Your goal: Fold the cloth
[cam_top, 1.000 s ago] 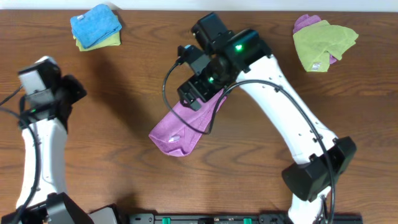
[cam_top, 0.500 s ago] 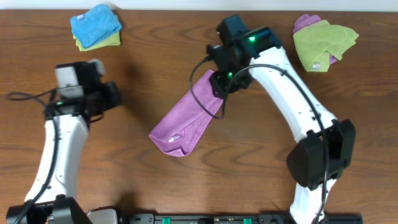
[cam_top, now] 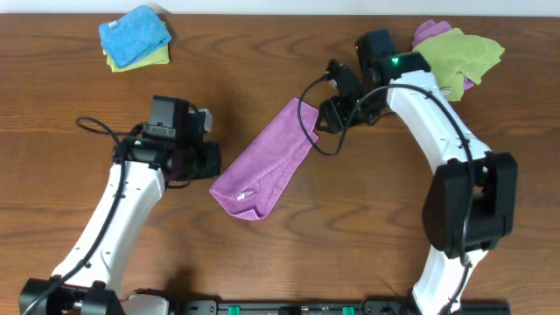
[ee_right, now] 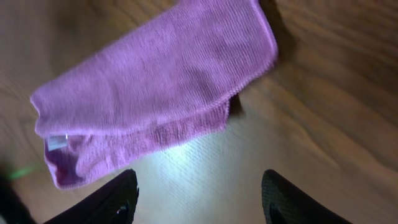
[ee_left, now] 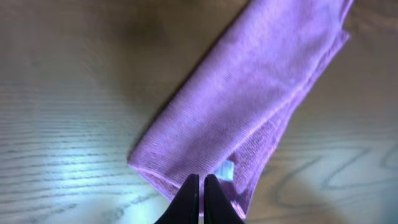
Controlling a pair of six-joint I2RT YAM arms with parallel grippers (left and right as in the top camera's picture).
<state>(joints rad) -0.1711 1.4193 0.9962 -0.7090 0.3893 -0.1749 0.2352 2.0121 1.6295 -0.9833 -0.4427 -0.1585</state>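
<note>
The purple cloth (cam_top: 267, 162) lies folded into a long strip, running diagonally across the middle of the table. Its small white tag (ee_left: 225, 169) shows near the lower end. My left gripper (cam_top: 213, 168) is shut with nothing in it. In the left wrist view its tips (ee_left: 199, 186) hover at the cloth's (ee_left: 249, 106) lower left end, just beside the tag. My right gripper (cam_top: 322, 118) stands open just off the strip's upper right end. In the right wrist view only bare table shows between its fingers (ee_right: 121, 193), with the cloth (ee_right: 155, 93) ahead of them.
A bright blue cloth (cam_top: 133, 33) on a yellow-green one lies at the back left. A lime-green cloth (cam_top: 455, 57) covers another purple one at the back right, close behind my right arm. The table's far edge (cam_top: 262, 12) runs along the top.
My right gripper has let go of the cloth and moved down and to the right. My left arm has swung right, up to the cloth's lower end. The cloth now lies flat.
</note>
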